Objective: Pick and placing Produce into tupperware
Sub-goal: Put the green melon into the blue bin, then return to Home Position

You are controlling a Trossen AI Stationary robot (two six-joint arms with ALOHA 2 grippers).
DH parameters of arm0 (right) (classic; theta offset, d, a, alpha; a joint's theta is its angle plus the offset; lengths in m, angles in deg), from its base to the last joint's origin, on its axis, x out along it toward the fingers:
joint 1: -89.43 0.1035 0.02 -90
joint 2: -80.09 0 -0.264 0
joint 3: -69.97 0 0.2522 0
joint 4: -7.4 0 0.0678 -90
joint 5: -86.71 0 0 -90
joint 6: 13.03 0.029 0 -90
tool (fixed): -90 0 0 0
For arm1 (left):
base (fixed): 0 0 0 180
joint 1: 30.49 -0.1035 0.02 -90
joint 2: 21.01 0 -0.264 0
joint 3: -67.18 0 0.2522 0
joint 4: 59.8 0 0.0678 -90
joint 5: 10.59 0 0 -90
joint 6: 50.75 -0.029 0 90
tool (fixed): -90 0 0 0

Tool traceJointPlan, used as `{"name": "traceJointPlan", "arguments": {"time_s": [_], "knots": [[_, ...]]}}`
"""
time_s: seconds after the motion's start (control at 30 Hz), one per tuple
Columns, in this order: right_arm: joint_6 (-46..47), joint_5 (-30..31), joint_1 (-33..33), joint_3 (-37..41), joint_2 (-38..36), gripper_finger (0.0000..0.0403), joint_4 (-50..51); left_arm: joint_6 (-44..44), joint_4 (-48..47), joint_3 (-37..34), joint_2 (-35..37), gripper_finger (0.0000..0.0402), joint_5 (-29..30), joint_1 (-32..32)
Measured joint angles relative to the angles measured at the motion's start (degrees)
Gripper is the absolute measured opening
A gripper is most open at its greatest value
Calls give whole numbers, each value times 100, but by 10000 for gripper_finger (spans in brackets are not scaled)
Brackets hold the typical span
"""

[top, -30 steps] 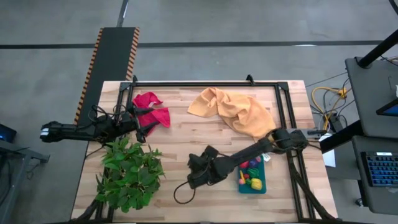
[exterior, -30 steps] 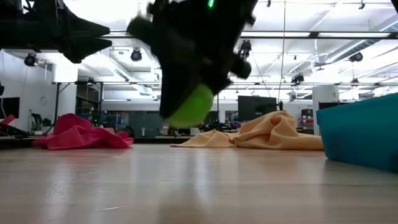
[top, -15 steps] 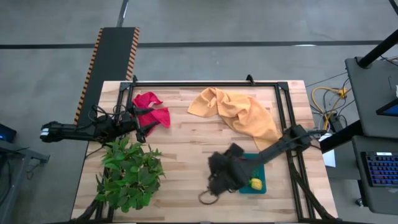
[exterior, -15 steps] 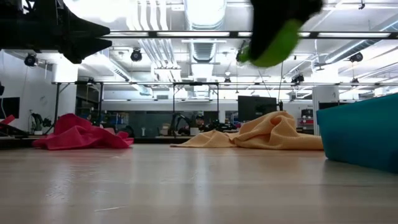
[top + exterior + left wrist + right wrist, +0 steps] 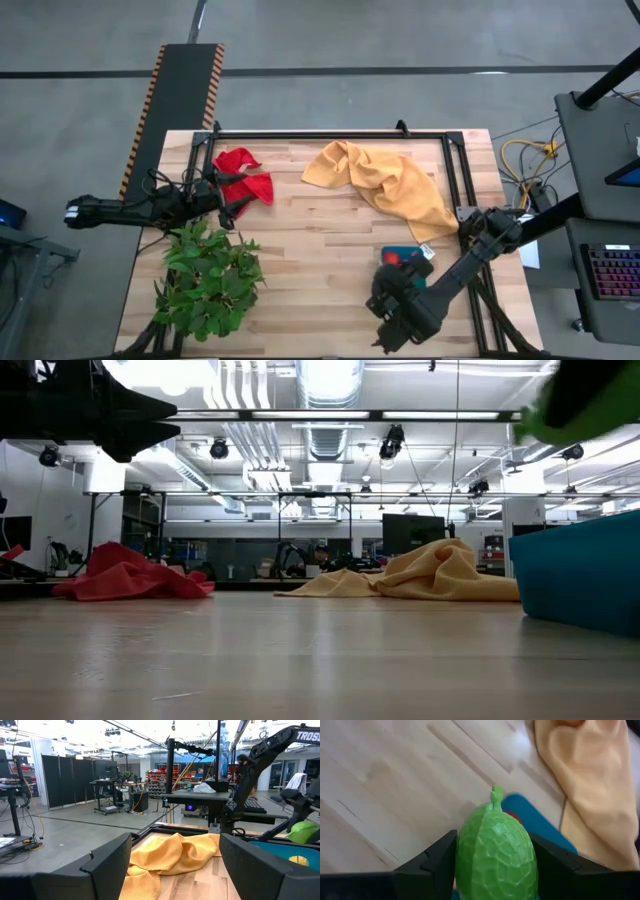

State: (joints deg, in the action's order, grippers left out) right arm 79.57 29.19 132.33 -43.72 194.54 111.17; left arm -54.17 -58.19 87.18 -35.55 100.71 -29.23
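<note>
Right wrist view: right gripper [image 5: 492,870] clamped on lime fruit [image 5: 495,852], above tub [image 5: 540,827]
Left gripper [image 5: 175,865]: idle, jaws apart, empty
Advice: centre over tub, lower, then release

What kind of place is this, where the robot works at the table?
Probably a large robotics lab or workshop hall. The low view shows a high ceiling with exposed ducts and lamps. The left wrist view shows wheeled workstations on an open concrete floor. The wooden table stands among cables and keyboards.

"TROSS" in white letters on dark arm [image 5: 280,740], partly cut off by frame edge.
</note>
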Motion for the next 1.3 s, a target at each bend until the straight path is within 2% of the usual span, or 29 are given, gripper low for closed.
{"name": "traceJointPlan", "arguments": {"time_s": [0.27,0.43,0.67,0.8,0.97,1.1,1.3], "knots": [[816,-592,294,713,-10,198,-54,2,-2,0,7,288,0,0],[1093,-603,393,944,-9,198,-331,2,-3,0,7,288,-1,2],[1021,-543,382,1199,-9,200,-731,2,-3,0,7,288,-1,1],[1075,-543,384,1221,-9,222,-759,2,-2,0,7,288,0,2],[1067,-543,376,1212,-9,283,-778,2,-3,0,7,288,-2,0],[627,-476,368,1212,-46,325,-864,2,-2,0,7,288,-2,2],[-860,583,366,1210,-415,335,-1752,2,-2,0,7,288,-1,2]]}}
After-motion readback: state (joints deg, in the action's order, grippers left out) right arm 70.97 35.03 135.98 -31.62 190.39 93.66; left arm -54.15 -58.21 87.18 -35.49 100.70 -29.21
